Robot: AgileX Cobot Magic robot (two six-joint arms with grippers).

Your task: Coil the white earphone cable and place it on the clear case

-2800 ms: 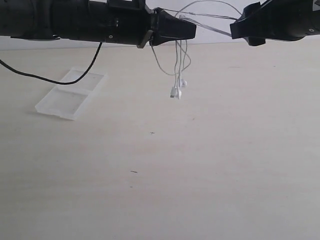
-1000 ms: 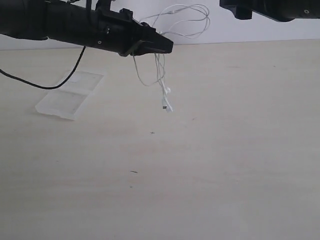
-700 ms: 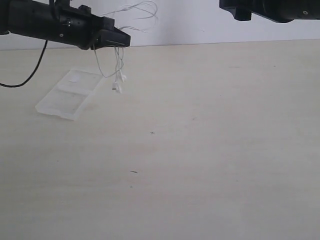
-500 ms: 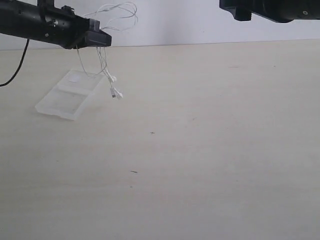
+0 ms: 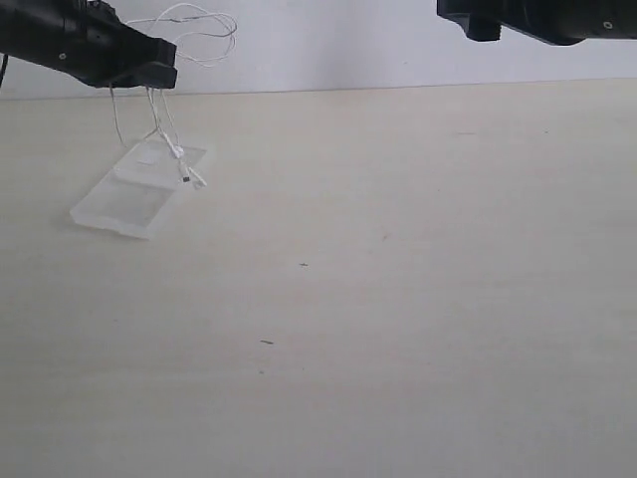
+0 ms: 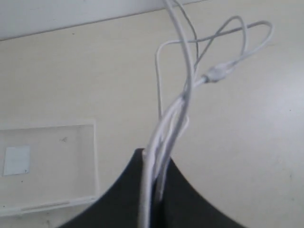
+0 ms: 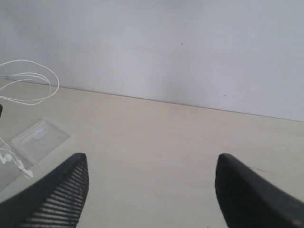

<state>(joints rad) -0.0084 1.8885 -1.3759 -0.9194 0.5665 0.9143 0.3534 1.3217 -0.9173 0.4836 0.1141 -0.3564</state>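
Observation:
My left gripper [image 5: 159, 62] is shut on the bunched white earphone cable [image 5: 189, 22] and hangs above the far end of the clear case [image 5: 127, 204]. Loops stick up past the jaws, and strands with the earbuds [image 5: 186, 176] dangle down to the case's far half. In the left wrist view the cable [image 6: 173, 118] runs out from between the closed black fingers, with the case [image 6: 47, 166] below to one side. My right gripper [image 7: 149, 171] is open and empty, high at the top right of the exterior view, where only its arm [image 5: 537, 18] shows.
A pale wooden table [image 5: 398, 299] fills the scene, with a white wall [image 5: 328, 45] behind. A few small dark specks [image 5: 266, 343] lie on the tabletop.
My left gripper carried the cable bundle leftward from mid-table to above the case. The earbuds swung along and now hang at the case. The right gripper let go earlier and stays raised.

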